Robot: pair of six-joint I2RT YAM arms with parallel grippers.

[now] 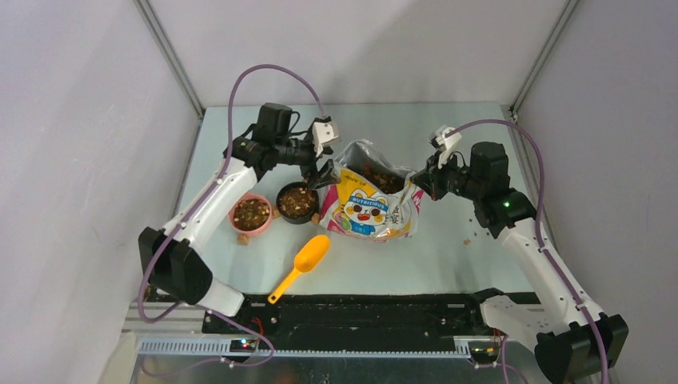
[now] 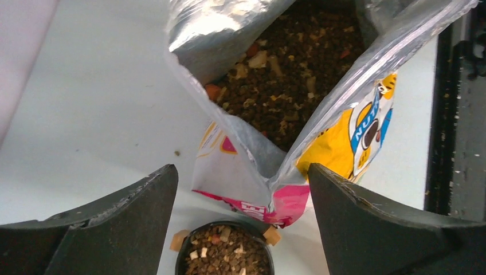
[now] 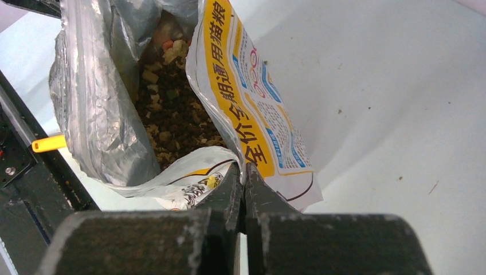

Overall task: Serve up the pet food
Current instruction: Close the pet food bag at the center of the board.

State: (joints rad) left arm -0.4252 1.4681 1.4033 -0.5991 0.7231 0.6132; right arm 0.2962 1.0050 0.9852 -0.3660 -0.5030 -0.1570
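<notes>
- Inside the bag [image 1: 369, 210], the pet food [image 2: 281, 86] lay as a loose brown mass; more filled the black bowl [image 1: 297, 202] and the pink bowl [image 1: 251, 214] beside it.
- The right hand [image 3: 243, 172] was clamped shut on the bag's rim, seemingly to hold the mouth spread.
- The left hand [image 2: 242, 170] stood wide open facing the opposite corner, gripping nothing; whether a finger touched the foil was unclear.
- The overhead view alone showed the pink bowl and the whole yellow scoop [image 1: 302, 264] lying on the table [image 1: 448, 256]; the wrist views also looked down into the bag, as it did.
</notes>
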